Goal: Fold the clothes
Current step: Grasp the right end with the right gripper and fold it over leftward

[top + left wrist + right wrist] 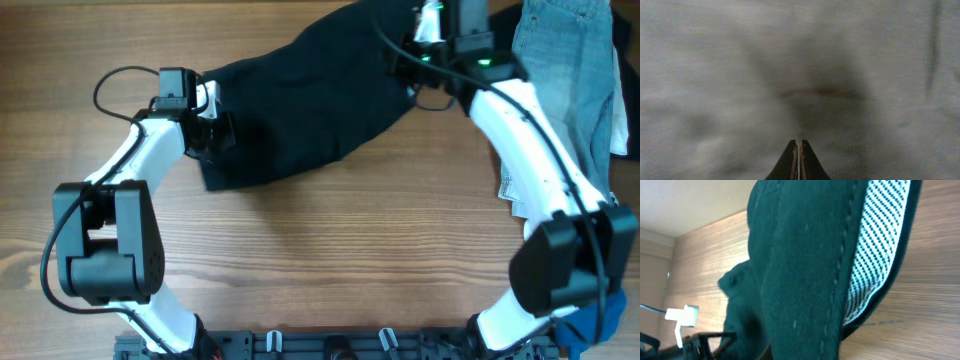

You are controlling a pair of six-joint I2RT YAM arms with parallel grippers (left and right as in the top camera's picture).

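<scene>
One brown wooden table [330, 250] with long grain lines is filling the view from above. The black shorts [300, 100] are lying across its upper middle. The left gripper [212, 128] is sitting at the shorts' left edge with its fingers [790, 162] pressed together; I cannot tell if cloth is caught between them. The right gripper [428, 45] is pinching the shorts at the upper right and holding that part up. Blue jeans [565, 60] are lying in the upper right corner. A pale wall [685, 205] is showing behind the table.
</scene>
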